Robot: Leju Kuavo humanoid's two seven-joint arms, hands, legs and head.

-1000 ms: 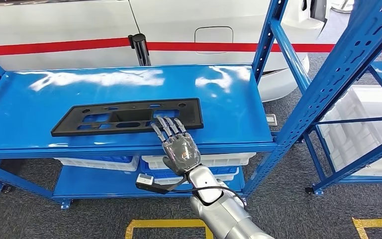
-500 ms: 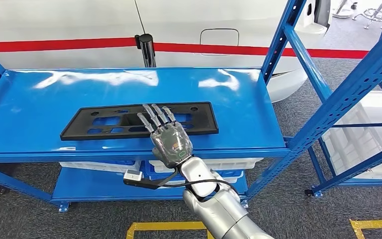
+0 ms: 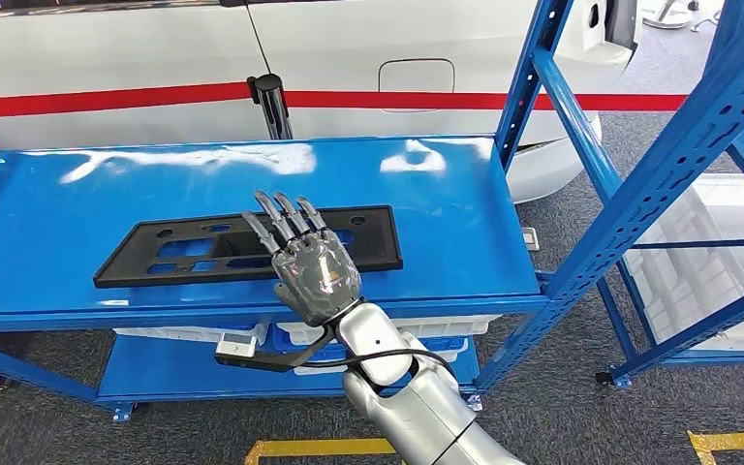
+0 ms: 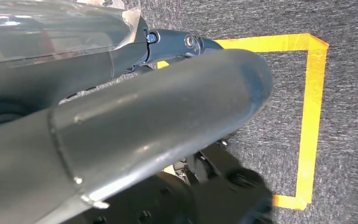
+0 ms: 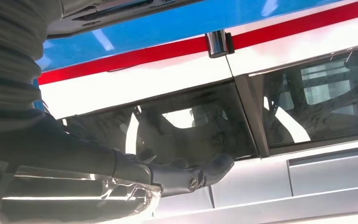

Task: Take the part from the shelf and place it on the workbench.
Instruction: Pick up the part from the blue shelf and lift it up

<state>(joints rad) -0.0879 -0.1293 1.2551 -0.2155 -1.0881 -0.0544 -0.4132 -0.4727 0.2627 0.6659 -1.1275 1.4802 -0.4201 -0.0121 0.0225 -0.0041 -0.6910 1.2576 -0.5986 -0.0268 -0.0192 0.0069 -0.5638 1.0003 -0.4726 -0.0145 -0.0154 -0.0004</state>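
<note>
The part (image 3: 174,254) is a long flat black plastic panel with several cut-outs. It lies on the top level of the blue shelf (image 3: 446,223), near the front edge. My right hand (image 3: 305,263) hovers over the panel's middle right, fingers spread and tilted upward, holding nothing. In the right wrist view a dark finger (image 5: 186,176) stretches out in front of the white car, with the panel's edge (image 5: 107,8) at the top of the view. My left hand (image 4: 158,112) hangs over the grey carpet with its thumb and a dark finger stretched out, and it carries nothing.
A white car behind a red barrier belt stands right behind the shelf. White bins (image 3: 426,320) sit on the lower level. A second blue rack (image 3: 659,165) stands close on the right. Yellow tape (image 3: 320,448) marks the carpet.
My right hand has moved left along the panel, from its right end toward the middle, and its fingers have lifted off the surface. The camera has shifted slightly.
</note>
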